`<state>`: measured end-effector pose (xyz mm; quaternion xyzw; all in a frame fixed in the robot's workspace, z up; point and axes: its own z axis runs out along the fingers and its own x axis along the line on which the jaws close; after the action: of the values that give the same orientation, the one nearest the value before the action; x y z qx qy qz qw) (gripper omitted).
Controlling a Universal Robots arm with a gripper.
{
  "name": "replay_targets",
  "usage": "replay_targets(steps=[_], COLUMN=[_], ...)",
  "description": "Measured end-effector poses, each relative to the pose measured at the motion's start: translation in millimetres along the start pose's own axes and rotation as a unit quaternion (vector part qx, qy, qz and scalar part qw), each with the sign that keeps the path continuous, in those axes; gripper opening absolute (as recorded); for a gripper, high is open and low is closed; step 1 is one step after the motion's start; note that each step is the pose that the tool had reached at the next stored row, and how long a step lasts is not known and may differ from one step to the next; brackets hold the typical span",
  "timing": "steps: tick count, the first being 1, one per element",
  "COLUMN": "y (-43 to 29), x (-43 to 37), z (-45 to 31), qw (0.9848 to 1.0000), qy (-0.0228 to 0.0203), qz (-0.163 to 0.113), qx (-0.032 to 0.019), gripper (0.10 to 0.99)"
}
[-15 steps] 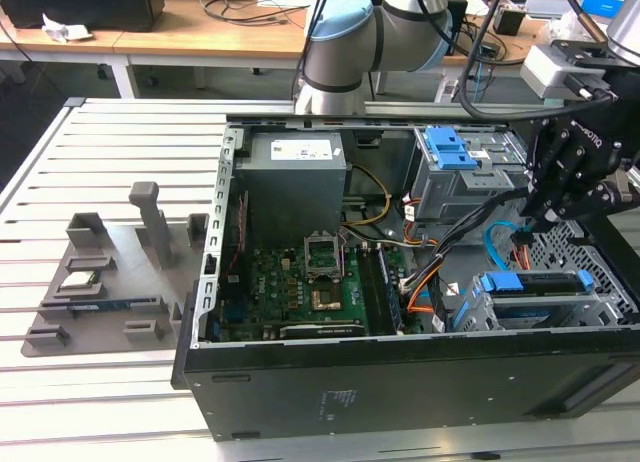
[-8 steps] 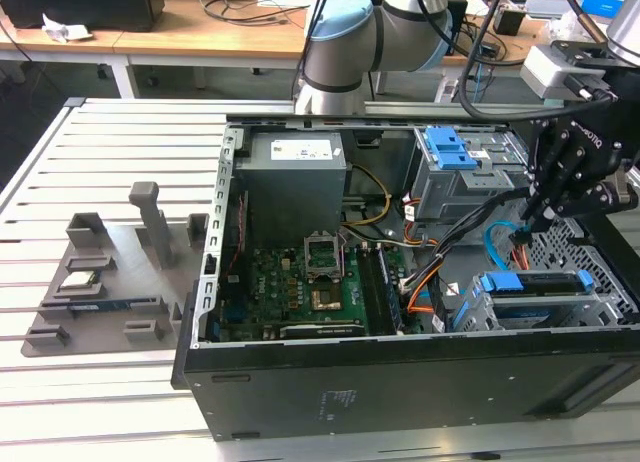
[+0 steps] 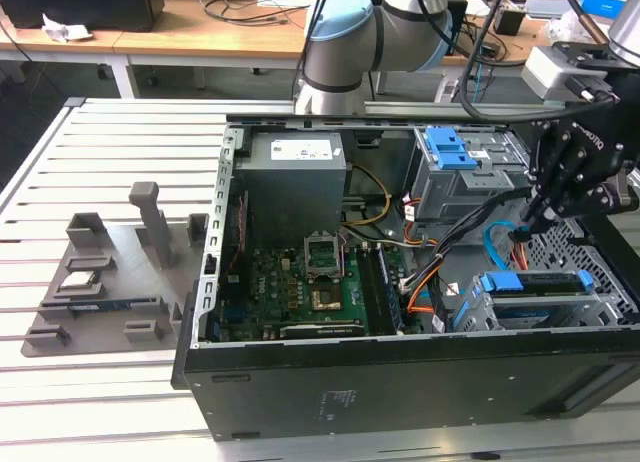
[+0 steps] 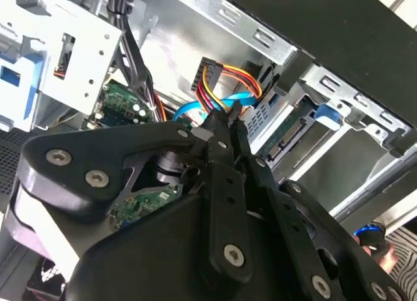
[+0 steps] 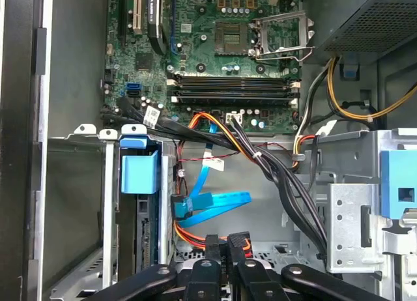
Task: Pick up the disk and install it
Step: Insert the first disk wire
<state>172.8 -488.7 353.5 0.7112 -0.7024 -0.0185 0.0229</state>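
The disk [image 3: 531, 282] sits in the lower grey drive cage [image 3: 590, 307] inside the open computer case, its bright blue carrier facing up. In the first wrist view the disk [image 5: 143, 239] stands on edge under its blue carrier tab, and in the second wrist view the disk [image 4: 287, 135] lies in the cage slot. My gripper [image 3: 530, 218] hangs just above and behind the cage, apart from the disk. Both wrist views show the fingers [image 5: 214, 245] pressed together over the loose cables, and the gripper [image 4: 225, 122] is shut with nothing in it.
A second grey cage with a blue latch [image 3: 447, 148] stands at the case's back. A blue data cable [image 5: 215, 202] and orange wires lie below the gripper. The motherboard [image 3: 300, 282] and power supply [image 3: 293, 187] take up the case's left. A grey fixture [image 3: 100, 282] lies outside the case.
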Motion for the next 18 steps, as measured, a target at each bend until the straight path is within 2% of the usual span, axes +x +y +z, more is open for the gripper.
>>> replay_targets(steps=[7,10,12,18], y=[0.3,0.4,0.3,-2.6], x=[28.4,44.3,47.2,47.3], z=[0.6,1.7,3.6,6.1], qw=[1.0,1.0,1.0,1.0], qy=[0.0015,0.0019,0.0018,0.0019], qz=[0.0,0.0,0.0,0.001], qx=[0.0,0.0,0.0,0.0], gripper=[0.165,0.165,0.165,0.165])
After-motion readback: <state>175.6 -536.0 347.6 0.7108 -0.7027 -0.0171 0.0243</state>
